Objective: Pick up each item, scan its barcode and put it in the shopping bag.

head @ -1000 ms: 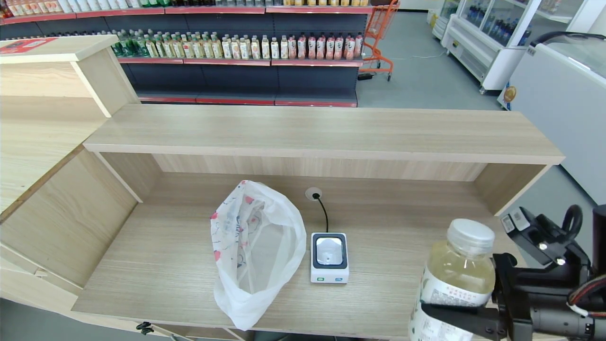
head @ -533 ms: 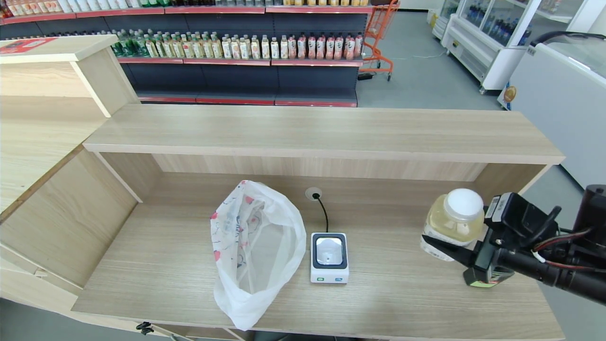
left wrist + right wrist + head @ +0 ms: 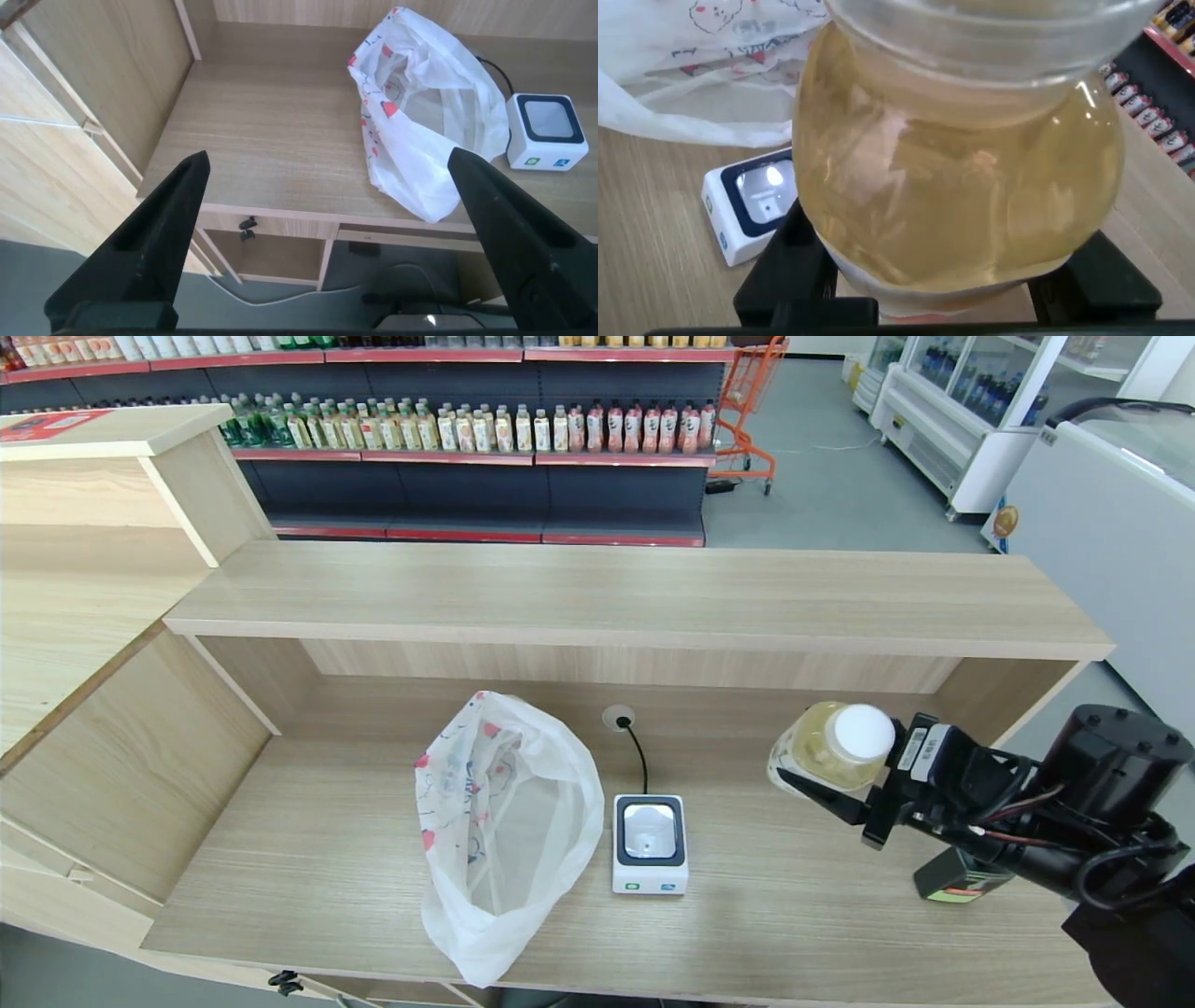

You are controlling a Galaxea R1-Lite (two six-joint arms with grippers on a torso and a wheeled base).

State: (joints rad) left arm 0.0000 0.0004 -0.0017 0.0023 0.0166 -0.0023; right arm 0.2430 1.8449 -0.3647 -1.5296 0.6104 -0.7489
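My right gripper (image 3: 845, 784) is shut on a clear bottle (image 3: 826, 745) of pale yellow drink with a white cap, held above the counter to the right of the scanner (image 3: 650, 843). The same bottle (image 3: 962, 177) looms close in the right wrist view, with the scanner (image 3: 757, 205) and the bag (image 3: 710, 65) beyond it. The white shopping bag (image 3: 504, 831) with red print lies open on the counter, left of the scanner. My left gripper (image 3: 327, 233) hangs open off the counter's front edge, with the bag (image 3: 420, 103) and the scanner (image 3: 547, 131) ahead of it.
A small dark box with a green and orange end (image 3: 957, 879) lies on the counter below my right arm. The counter (image 3: 308, 840) has a raised back shelf (image 3: 635, 597) and side walls. The scanner's black cable (image 3: 638, 751) runs to a hole in the counter.
My right arm has carried the bottle away from the counter's front right corner, back and leftward toward the scanner, tilting it so the cap faces the head camera.
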